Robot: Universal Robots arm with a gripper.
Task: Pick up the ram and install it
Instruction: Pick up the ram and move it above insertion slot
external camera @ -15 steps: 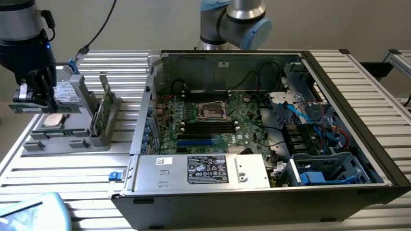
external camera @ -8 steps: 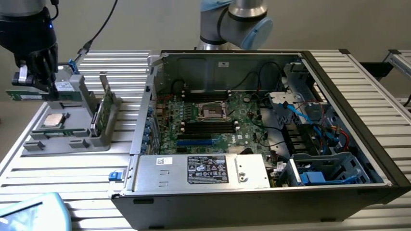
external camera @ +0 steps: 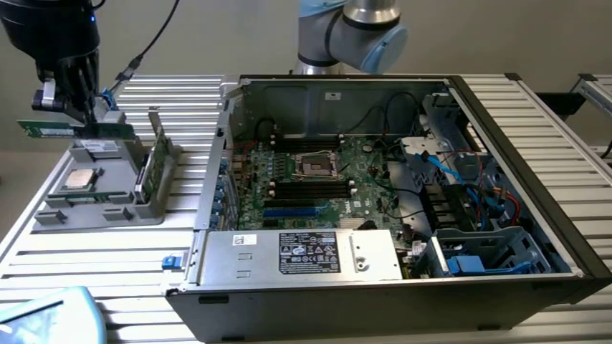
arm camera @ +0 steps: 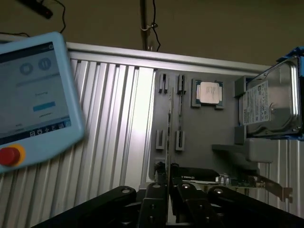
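Item 1, the ram (external camera: 43, 129): I am holding it level just above the grey tray (external camera: 115, 179), my pincer (external camera: 84, 120) clamped on it. Step: pick-up. Installing is likely calling for squaring it over 1 motherboard slot (external camera: 308, 190).

Wrist (external camera: 53, 32) at ext. view's left, pointing down; jaws pinched, prob. on ram (external camera: 40, 129).

The exterior view is softly, evenly lit; the ribbed tabletop (external camera: 96, 251) reads pale, and the computer case (external camera: 316, 107) darkens inside toward 4 o'clock. The wrist view is dimmer, glare streaking the tabletop slats, the end effector (arm camera: 167, 175) in shadow.
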